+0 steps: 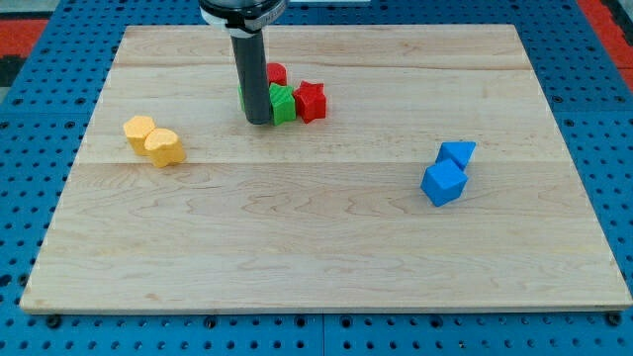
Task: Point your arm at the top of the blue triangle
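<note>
The blue triangle lies at the view's right, touching a blue cube just below-left of it. My tip rests on the board at the upper middle, far to the left of the blue triangle. The rod stands right against a green block and hides part of another green piece on its left.
A red star-like block sits right of the green block, and a red block sits behind the rod. Two yellow blocks touch each other at the view's left. The wooden board lies on a blue pegboard.
</note>
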`<state>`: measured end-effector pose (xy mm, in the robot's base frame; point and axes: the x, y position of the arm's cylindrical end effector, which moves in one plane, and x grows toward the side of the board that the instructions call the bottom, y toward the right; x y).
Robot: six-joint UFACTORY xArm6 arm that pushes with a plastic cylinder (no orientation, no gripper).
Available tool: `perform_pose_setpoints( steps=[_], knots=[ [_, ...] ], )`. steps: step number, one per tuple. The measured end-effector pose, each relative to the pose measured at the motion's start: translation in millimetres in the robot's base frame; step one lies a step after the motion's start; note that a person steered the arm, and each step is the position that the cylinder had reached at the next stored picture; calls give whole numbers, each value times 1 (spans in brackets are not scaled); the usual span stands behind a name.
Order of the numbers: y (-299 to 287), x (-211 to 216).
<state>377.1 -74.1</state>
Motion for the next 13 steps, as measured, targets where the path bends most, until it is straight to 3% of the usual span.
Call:
perform_pose_setpoints(
  steps=[3, 6, 10, 13],
  knots=[
    [3, 14],
    [4, 68],
    [11, 69],
    [143, 40]
  ],
)
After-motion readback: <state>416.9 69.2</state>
